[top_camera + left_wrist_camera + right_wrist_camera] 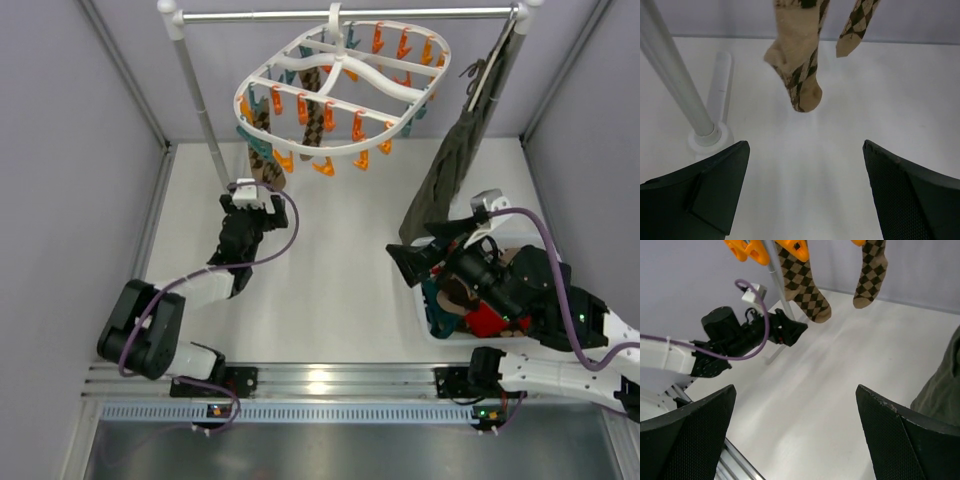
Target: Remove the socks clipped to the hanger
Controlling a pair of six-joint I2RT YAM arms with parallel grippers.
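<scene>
The left hand [256,203] hangs low over the table [330,270] with its two fingers spread wide and nothing between them. It sits just under the near-left edge of the hanger [345,151]. From its own wrist camera the left hand [805,165] looks up at the toe of one argyle sock [797,75], with the tip of a second [855,25] beside it. Neither one touches the fingers. The white post [675,85] of the rail stands close on its left.

The hanger is hooked on the metal rail [350,14] and tilts, its left side lower. Orange clips [360,125] line its bars. Two brown diamond-patterned socks [312,110] dangle from the left half, clear of the table.

The right hand [420,250] is well off to the right, also gaping and holding nothing. It is raised above a white tub [425,330] with red cloth [485,320] in it. Through its wrist camera the right hand [796,390] faces across the table toward the left arm [740,335] and the two hanging socks [805,285], their tops out of view.

A long olive garment [460,150] drapes from the rail's right end, close behind the right hand.
</scene>
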